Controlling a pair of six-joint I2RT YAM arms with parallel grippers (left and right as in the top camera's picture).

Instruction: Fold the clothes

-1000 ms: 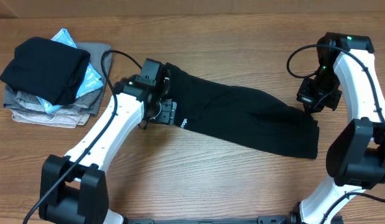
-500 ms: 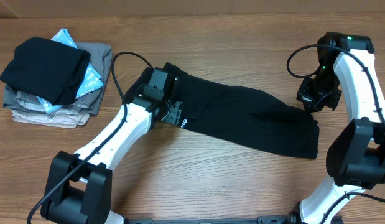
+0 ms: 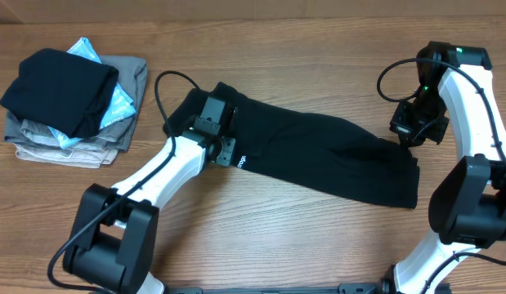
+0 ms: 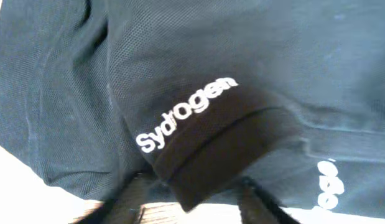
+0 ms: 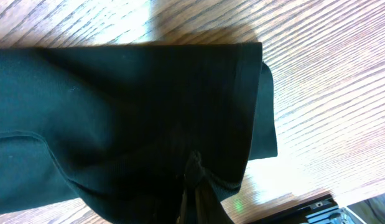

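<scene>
The black T-shirt (image 3: 318,155) lies as a long folded strip across the table, running from the upper left down to the right. My left gripper (image 3: 226,152) hovers over its left end, next to the small white lettering (image 3: 241,161). In the left wrist view the fingers (image 4: 192,202) are spread apart, with a sleeve hem (image 4: 223,149) marked "Sydrogen" between them. My right gripper (image 3: 409,135) is at the shirt's right end. In the right wrist view its fingers (image 5: 195,177) are pinched shut on a bunch of the black fabric (image 5: 117,106).
A stack of folded grey and beige garments (image 3: 73,147) sits at the far left, with a light-blue patterned garment (image 3: 118,102) and a folded black garment (image 3: 60,90) on top. The left arm's cable (image 3: 167,82) loops above the shirt's left end. Bare wood shows in front.
My left arm has swung to the right, carrying its gripper a little further onto the shirt's left end. The right arm and the shirt have not moved.
</scene>
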